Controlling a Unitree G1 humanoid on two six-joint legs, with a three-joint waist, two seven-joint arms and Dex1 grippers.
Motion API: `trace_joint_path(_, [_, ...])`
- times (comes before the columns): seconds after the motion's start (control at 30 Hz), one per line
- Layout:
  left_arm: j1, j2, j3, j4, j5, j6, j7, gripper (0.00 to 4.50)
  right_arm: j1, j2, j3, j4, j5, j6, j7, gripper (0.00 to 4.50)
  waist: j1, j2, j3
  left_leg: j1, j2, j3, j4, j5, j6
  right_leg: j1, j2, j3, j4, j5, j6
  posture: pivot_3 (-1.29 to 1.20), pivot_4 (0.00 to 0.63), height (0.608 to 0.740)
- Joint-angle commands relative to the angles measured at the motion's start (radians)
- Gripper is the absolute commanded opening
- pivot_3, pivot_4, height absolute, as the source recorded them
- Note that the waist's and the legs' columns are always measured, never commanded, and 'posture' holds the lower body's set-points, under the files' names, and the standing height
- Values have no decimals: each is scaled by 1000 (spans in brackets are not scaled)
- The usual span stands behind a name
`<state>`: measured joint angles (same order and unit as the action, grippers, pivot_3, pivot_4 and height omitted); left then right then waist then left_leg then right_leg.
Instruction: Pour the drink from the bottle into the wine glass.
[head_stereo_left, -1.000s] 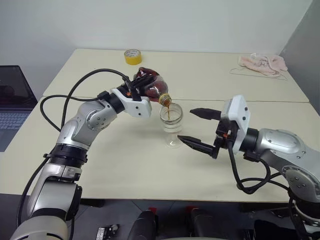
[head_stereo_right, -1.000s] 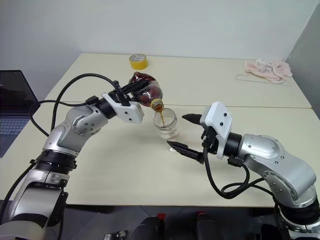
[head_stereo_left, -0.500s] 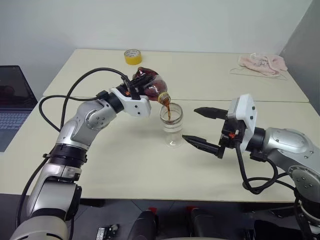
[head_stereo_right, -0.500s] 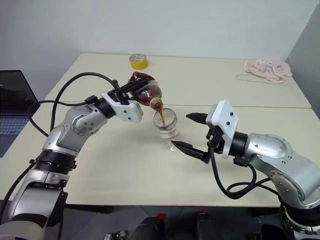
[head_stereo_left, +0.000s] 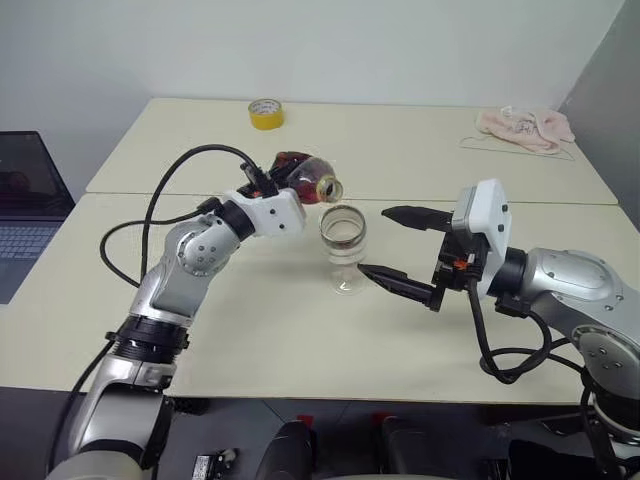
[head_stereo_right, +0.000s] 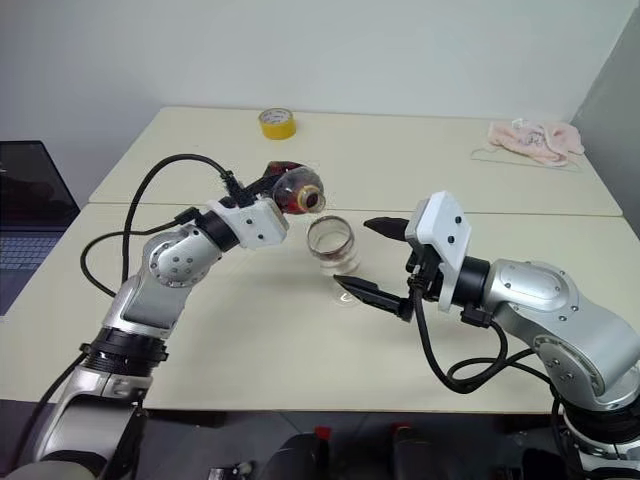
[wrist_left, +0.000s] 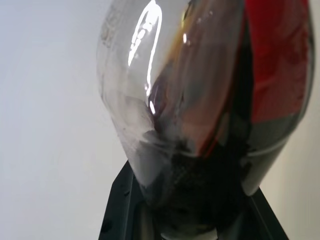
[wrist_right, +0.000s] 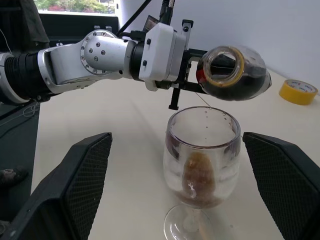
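Bottle clenched in left gripper, long axis near level, open mouth just above and left of glass rim, drink seemingly low in the bowl; right gripper spread wide, empty, flanking glass from the right, table centre.

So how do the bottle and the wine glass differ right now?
The bottle is held up off the table, tipped on its side in the left gripper; the wine glass stands upright on the table just beyond the right gripper's open fingers, not gripped. The bottle carries a red label; the glass is plain. Both are clear and hold dark drink.
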<state>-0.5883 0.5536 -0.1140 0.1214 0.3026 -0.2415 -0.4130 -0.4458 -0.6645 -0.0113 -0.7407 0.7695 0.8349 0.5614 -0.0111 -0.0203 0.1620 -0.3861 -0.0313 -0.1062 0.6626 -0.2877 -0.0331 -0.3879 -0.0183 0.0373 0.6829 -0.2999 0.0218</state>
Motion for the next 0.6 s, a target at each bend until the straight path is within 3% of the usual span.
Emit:
trace_joint_path(0.03, [13, -37, 89, -90, -108, 145, 1, 738, -15, -1, -5, -19, 10, -13, 4, 4500, -1, 0, 0, 0, 0, 0, 0, 0, 0, 0, 0, 0, 0, 0, 0, 0, 150, 740])
trace_joint_path(0.3, [64, -137, 241, -115, -314, 428, 24, 737, -26, -7, 4, -4, 0, -25, 37, 4500, -2, 0, 0, 0, 0, 0, 0, 0, 0, 0, 0, 0, 0, 0, 0, 0, 150, 740])
trace_joint_path(0.6, [141, -192, 394, -34, -472, 500, 81, 718, -58, 30, 65, 24, -28, -52, 50, 4500, -6, -1, -1, 0, 0, 0, 0, 0, -1, 0, 0, 0, 0, 0, 0, 0, 150, 740])
